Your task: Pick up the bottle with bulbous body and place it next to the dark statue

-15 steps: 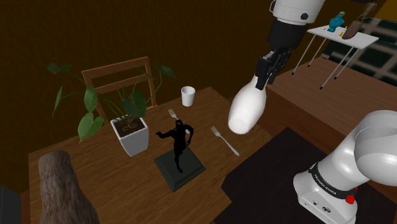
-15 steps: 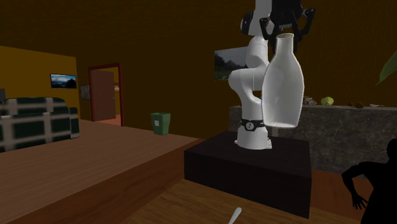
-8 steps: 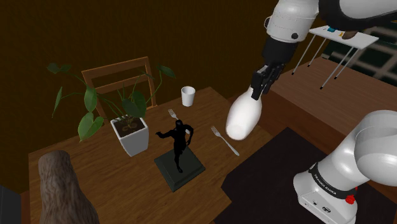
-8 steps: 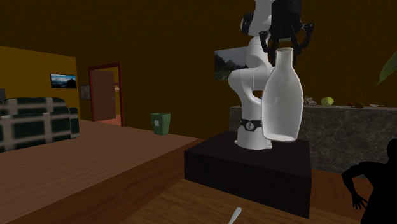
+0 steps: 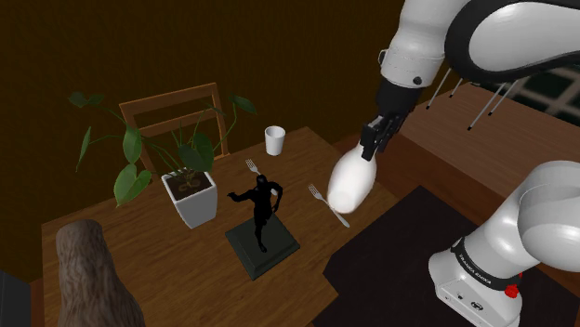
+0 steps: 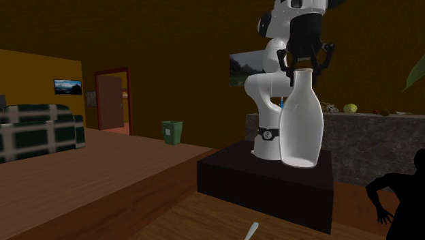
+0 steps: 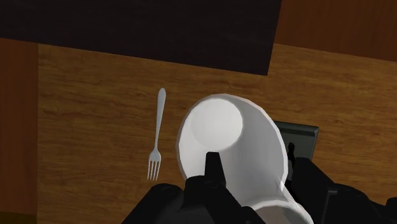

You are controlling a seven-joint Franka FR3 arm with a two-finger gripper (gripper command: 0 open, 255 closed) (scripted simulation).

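statue (image 6: 408,204) cut by second exterior view's right edge; fork (image 6: 250,231) cut by bottom edge

White arm (image 5: 548,209) (dark joints), black hand (image 5: 370,150)

Dim rm, dark brown walls. Wood bench (image 5: 177,269) w/ wood chair (image 5: 177,104) at its far side in shoulder view. 2nd ext. view: orange wall at left w/ small framed pic (image 6: 68,86), red-framed doorway (image 6: 112,99), plaid sofa (image 6: 37,133), green bin (image 6: 172,131), stone counter (image 6: 368,143) at right, landscape pic (image 6: 242,70) on back wall.
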